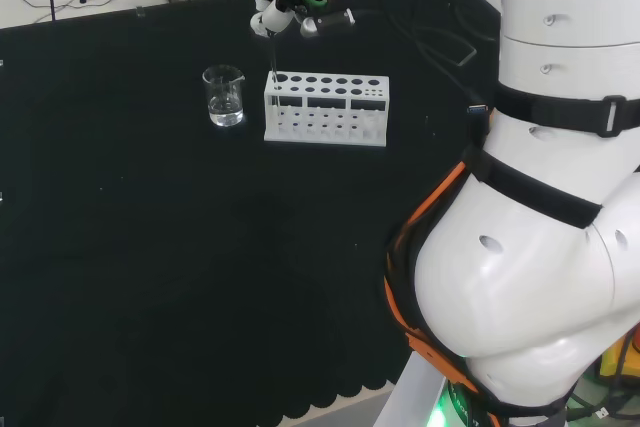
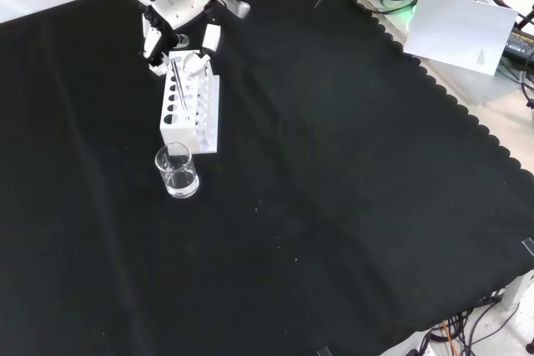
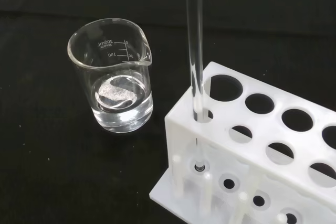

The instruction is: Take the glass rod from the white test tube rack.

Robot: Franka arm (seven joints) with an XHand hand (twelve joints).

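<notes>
Robot hand [image 1: 290,9] at the glass rod [image 3: 195,56], rod not yet out of the white test tube rack [image 1: 326,108].

The rod stands nearly upright in a corner hole of the rack, at the end nearest the beaker [image 3: 113,74] — its lower tip seated in the base plate, as the wrist view shows. In the head view the robot hand sits directly above that end with its fingers curled in around the rod's top, so it appears to be pinching the rod, though the contact itself is hard to make out. The beaker, with a little clear liquid, stands just beside the rack on the desk [image 2: 334,206]. The risk from here: a pull that is not straight up could bind the rod in the hole and tip or drag the light rack — or swing the rod into the beaker.
</notes>
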